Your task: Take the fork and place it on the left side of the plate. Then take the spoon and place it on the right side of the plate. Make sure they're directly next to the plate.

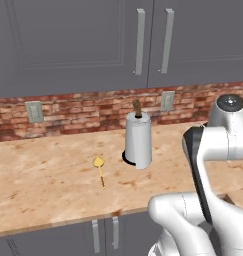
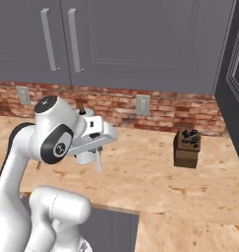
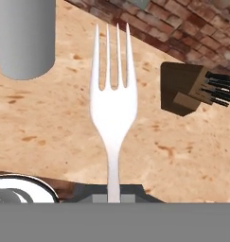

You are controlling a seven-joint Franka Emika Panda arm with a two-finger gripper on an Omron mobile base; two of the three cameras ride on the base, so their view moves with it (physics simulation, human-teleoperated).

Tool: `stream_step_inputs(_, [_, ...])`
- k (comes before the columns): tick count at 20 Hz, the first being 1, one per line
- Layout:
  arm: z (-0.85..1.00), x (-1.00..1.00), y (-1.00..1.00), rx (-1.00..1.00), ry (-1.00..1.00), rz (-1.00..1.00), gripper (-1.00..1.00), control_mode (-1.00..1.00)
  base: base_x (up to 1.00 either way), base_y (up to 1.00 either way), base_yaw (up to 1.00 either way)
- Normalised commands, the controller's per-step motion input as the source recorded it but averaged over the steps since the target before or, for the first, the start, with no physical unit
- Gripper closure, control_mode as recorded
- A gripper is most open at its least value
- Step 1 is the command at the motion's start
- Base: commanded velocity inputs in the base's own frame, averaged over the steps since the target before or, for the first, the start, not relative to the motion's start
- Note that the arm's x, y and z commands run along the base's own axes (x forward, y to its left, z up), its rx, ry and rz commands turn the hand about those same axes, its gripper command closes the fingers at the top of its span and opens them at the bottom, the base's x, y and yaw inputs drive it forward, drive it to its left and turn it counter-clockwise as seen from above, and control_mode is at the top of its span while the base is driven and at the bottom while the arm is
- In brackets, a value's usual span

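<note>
My gripper (image 3: 114,193) is shut on the handle of the white fork (image 3: 113,104), whose tines point away from the hand over the counter. From the right base view the fork (image 2: 98,162) hangs below the gripper (image 2: 97,149), above the wooden counter. The spoon (image 1: 99,170), with its yellow-gold bowl and slim handle, lies flat on the counter, left of the paper towel roll and apart from the gripper. The plate is out of view.
A tall grey paper towel roll on a holder with a brown knob stands mid-counter and also sits upper left in the hand view (image 3: 24,38). A dark knife block (image 2: 186,147) stands at the right near the brick wall. The counter's front edge (image 1: 68,220) runs below the spoon.
</note>
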Motion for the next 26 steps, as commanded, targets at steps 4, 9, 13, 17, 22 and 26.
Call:
stream_step_inputs(4, [0.0, -0.1, 0.03, 0.0, 0.0, 0.0, 1.0, 1.0, -0.18, 0.07, 0.01])
stream_step_inputs(9, [0.0, 0.0, 0.0, 0.0, 0.0, 0.0, 1.0, 1.0, -0.45, 0.31, 0.05])
stream_step_inputs(13, [0.0, 0.0, 0.0, 0.0, 0.0, 0.0, 1.0, 1.0, -0.41, 0.58, 0.07])
stream_step_inputs(17, [0.0, 0.0, 0.0, 0.0, 0.0, 0.0, 1.0, 1.0, -0.32, 0.88, 0.13])
stream_step_inputs(22, [0.0, 0.0, 0.0, 0.0, 0.0, 0.0, 1.0, 1.0, -0.38, 1.0, 0.21])
stream_step_inputs(26, [0.0, 0.0, 0.0, 0.0, 0.0, 0.0, 1.0, 1.0, -0.56, 1.0, 0.3])
